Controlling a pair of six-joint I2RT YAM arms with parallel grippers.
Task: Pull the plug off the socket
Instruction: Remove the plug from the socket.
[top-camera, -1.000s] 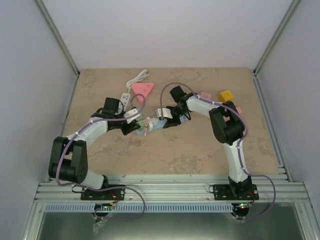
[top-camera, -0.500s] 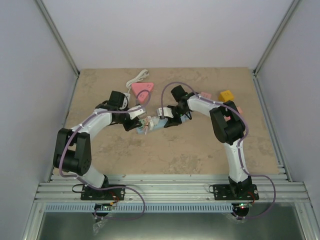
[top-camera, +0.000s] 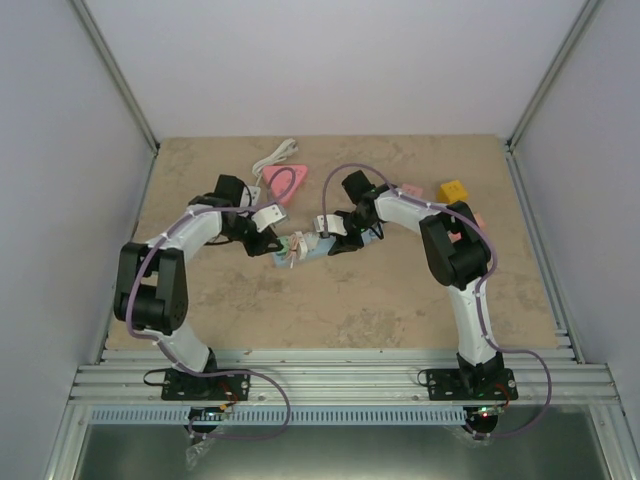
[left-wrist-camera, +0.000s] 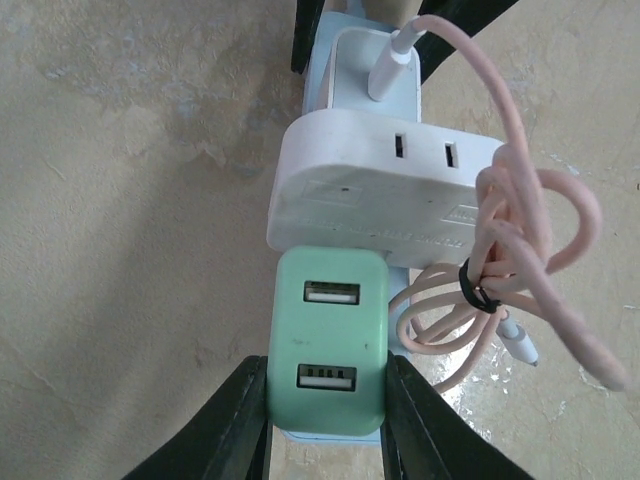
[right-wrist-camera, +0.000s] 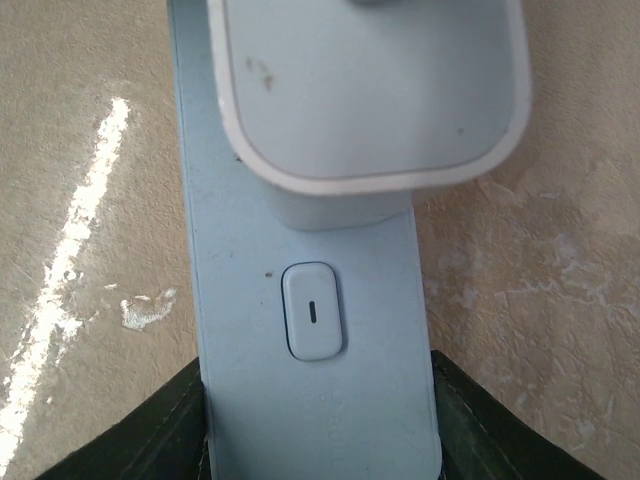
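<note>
Two arms are seen from the top external camera, bent inward over the table (top-camera: 400, 300), so that the left gripper (top-camera: 272, 243) and the right gripper (top-camera: 330, 240) are brought to opposite ends of a pale blue socket strip (top-camera: 305, 247) lying near the middle of the table. A pink triangle (top-camera: 285, 180) and a white cord (top-camera: 275, 155) are seen behind the strip, and a yellow block (top-camera: 452, 190) is placed well off to the right. How the jaws stand cannot be told from this view.

From the left wrist, the green plug (left-wrist-camera: 328, 340) is shown clamped between the two dark fingers (left-wrist-camera: 232, 425) of the left gripper, one pressed against each side. Two USB ports are visible on its face. The plug is seated at the end of the socket strip, whose blue edge shows beneath it. Just beyond it a white adapter (left-wrist-camera: 385, 190) is set on the same strip, and a white charger (left-wrist-camera: 365, 60) is set further along. A pink cable (left-wrist-camera: 520, 250), bundled with a dark tie, is draped beside the adapter.

From the right wrist, the socket strip is shown grasped by its long sides between the right gripper's fingers (right-wrist-camera: 160, 435), at the end where a switch (right-wrist-camera: 313, 310) is fitted. The white charger is seated just beyond that switch.
</note>
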